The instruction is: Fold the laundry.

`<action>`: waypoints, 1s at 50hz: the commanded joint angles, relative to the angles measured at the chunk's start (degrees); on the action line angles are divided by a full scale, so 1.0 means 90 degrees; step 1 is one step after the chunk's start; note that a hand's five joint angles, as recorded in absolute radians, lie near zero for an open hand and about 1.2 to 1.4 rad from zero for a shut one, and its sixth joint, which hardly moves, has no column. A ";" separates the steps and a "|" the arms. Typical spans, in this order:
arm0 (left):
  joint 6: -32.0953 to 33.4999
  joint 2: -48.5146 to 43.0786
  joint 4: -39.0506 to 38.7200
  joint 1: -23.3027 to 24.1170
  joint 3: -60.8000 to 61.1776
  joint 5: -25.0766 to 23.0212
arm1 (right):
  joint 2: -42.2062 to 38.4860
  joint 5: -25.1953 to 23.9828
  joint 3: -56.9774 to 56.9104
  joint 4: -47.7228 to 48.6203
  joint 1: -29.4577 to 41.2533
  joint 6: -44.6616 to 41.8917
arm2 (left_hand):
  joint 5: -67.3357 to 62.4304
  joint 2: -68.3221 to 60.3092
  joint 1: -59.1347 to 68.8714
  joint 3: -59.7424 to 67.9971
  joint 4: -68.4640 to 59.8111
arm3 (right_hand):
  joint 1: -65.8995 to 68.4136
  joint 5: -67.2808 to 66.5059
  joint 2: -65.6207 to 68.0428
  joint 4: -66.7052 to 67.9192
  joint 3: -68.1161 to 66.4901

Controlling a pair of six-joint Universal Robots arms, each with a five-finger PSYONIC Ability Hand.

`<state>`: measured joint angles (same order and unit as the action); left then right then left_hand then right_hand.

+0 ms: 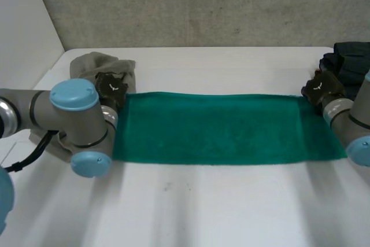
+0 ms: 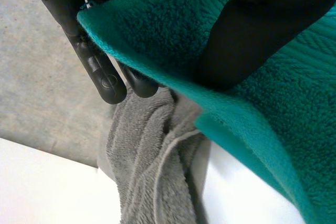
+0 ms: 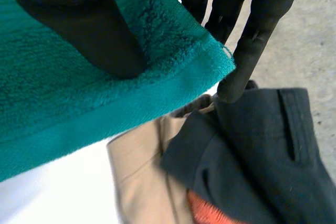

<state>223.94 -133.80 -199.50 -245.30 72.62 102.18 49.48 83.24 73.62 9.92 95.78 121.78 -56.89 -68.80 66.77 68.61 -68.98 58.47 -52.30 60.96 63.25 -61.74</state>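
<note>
A green towel [image 1: 219,128] is stretched between my hands over the middle of the white table [image 1: 202,206]. My left hand [image 1: 111,89] is at its far left corner. In the left wrist view the thumb [image 2: 247,35] presses on top of the green towel [image 2: 294,93] and the fingers [image 2: 100,72] run underneath, pinching the corner. My right hand [image 1: 321,89] is at the far right corner. In the right wrist view its thumb [image 3: 89,30] pins the green towel [image 3: 68,108] against the fingers [image 3: 252,45] below it.
A grey towel [image 1: 95,65] lies bunched behind my left hand, hanging below the fingers as the grey towel [image 2: 152,161] in the left wrist view. A pile of dark, tan and orange garments [image 3: 247,161] sits at the far right table edge as the dark garments [image 1: 350,62]. A concrete wall stands behind.
</note>
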 commanded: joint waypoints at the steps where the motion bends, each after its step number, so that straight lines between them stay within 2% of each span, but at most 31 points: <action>1: 0.0089 -0.0280 -0.0109 0.0077 -0.0325 -0.0025 | -0.0371 0.0534 -0.0377 0.0197 0.0304 0.0072 | 0.6321 0.6533 -0.6307 -0.6512 0.6553 | -0.5386 0.5811 -0.5662 -0.5916 0.5749; 2: 0.0069 -0.0251 -0.0138 0.0126 -0.0296 -0.0063 | -0.0342 0.0584 -0.0339 0.0187 0.0363 0.0121 | 0.5839 0.6051 -0.5825 -0.6030 0.6071 | -0.5386 0.5811 -0.5662 -0.5916 0.5749; 3: 0.0059 -0.0241 -0.0148 0.0165 -0.0266 -0.0073 | -0.0303 0.0633 -0.0290 0.0187 0.0403 0.0199 | 0.6321 0.6533 -0.6307 -0.6512 0.6553 | -0.5386 0.5811 -0.5662 -0.5916 0.5749; 8: 0.0059 -0.0027 -0.0158 0.0458 -0.0032 -0.0093 | 0.0243 0.0634 0.0315 0.0158 0.0433 0.0882 | 0.6321 0.6533 -0.6307 -0.6512 0.6553 | -0.5386 0.5811 -0.5662 -0.5916 0.5749; 12: 0.0020 0.0510 -0.0148 0.0449 0.0397 -0.0113 | 0.1073 0.0361 0.1018 0.0119 0.0413 0.1390 | 0.6321 0.6533 -0.6307 -0.6512 0.6553 | -0.5386 0.5811 -0.5662 -0.5916 0.5749; 16: -0.0009 0.1105 -0.0148 0.0449 0.0973 -0.0093 | 0.1679 -0.0351 0.1672 -0.0173 0.0121 0.1723 | 0.6321 0.6533 -0.6307 -0.6512 0.6553 | -0.5386 0.5811 -0.5662 -0.5916 0.5749; 20: -0.0145 0.1623 -0.0158 0.0458 0.1549 -0.0093 | 0.1924 -0.1161 0.2151 -0.1196 -0.0717 0.1801 | 0.6321 0.6533 -0.6307 -0.6512 0.6553 | -0.4950 0.5375 -0.5226 -0.5480 0.5313; 23: -0.0419 0.1897 -0.0158 0.0478 0.1911 -0.0122 | 0.1924 -0.1475 0.2298 -0.1521 -0.1002 0.1801 | 0.6321 0.6533 -0.6307 -0.6512 0.6553 | -0.4481 0.4906 -0.4757 -0.5011 0.4844; 26: -0.0692 0.2034 -0.0168 0.0498 0.2126 -0.0200 | 0.1905 -0.1778 0.2425 -0.1415 -0.1266 0.1752 | 0.6321 0.6533 -0.6307 -0.6512 0.6553 | -0.4031 0.4456 -0.4308 -0.4562 0.4395; 30: -0.0859 0.2044 -0.0158 0.0517 0.2205 -0.0230 | 0.1739 -0.1808 0.2464 -0.1074 -0.1452 0.1703 | 0.6321 0.6533 -0.6307 -0.6512 0.6553 | -0.3882 0.4307 -0.4159 -0.4413 0.4245; 35: -0.0869 0.2034 -0.0168 0.0517 0.2214 -0.0240 | 0.1212 -0.1779 0.2347 -0.0731 -0.1462 0.1694 | 0.6321 0.6533 -0.6307 -0.6512 0.6553 | -0.2911 0.3336 -0.3187 -0.3441 0.3274; 37: -0.0878 0.2034 -0.0168 0.0517 0.2195 -0.0230 | 0.1026 -0.1769 0.2250 -0.0682 -0.1462 0.1694 | 0.6321 0.6533 -0.6307 -0.6512 0.6553 | -0.1163 0.1588 -0.1440 -0.1694 0.1526; 39: -0.0878 0.2034 -0.0168 0.0507 0.2185 -0.0230 | 0.0861 -0.1730 0.2133 -0.0663 -0.1491 0.1713 | 0.6321 0.6533 -0.6307 -0.6512 0.6553 | 0.2173 -0.1748 0.1897 0.1643 -0.1810; 43: -0.0878 0.2044 -0.0168 0.0507 0.2195 -0.0220 | 0.0782 -0.1360 0.2054 -0.0614 -0.1754 0.1674 | 0.6321 0.6533 -0.6307 -0.6512 0.6553 | 0.2392 -0.1967 0.2115 0.1861 -0.2029; 44: -0.0878 0.2063 -0.0168 0.0507 0.2195 -0.0220 | 0.0830 -0.1020 0.2045 -0.0498 -0.1929 0.1626 | 0.6321 0.6533 -0.6307 -0.6512 0.6553 | 0.2392 -0.1967 0.2115 0.1861 -0.2029; 45: -0.0878 0.2073 -0.0168 0.0507 0.2205 -0.0220 | 0.0869 -0.0911 0.2054 -0.0400 -0.2008 0.1577 | 0.6321 0.6533 -0.6307 -0.6512 0.6553 | 0.2392 -0.1967 0.2115 0.1861 -0.2029; 47: -0.0878 0.2229 -0.0158 0.0507 0.2244 -0.0220 | 0.1103 -0.0589 0.2084 -0.0146 -0.2223 0.1140 | 0.6321 0.6533 -0.6307 -0.6512 0.6553 | 0.2392 -0.1967 0.2115 0.1861 -0.2029; 49: -0.0878 0.2327 -0.0158 0.0507 0.2292 -0.0230 | 0.1279 -0.0490 0.2093 -0.0106 -0.2331 0.0768 | 0.6321 0.6533 -0.6307 -0.6512 0.6553 | 0.2392 -0.1967 0.2115 0.1861 -0.2029; 50: -0.0878 0.2405 -0.0158 0.0498 0.2351 -0.0230 | 0.1473 -0.0470 0.2151 -0.0087 -0.2476 0.0273 | 0.6321 0.6533 -0.6307 -0.6512 0.6553 | 0.2392 -0.1967 0.2115 0.1861 -0.2029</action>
<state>216.03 -114.51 -200.96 -240.73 92.63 100.15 57.93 75.00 92.10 6.87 77.53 134.14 -2.85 -11.65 10.95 12.10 -11.67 63.35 -55.78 67.49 68.79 -68.20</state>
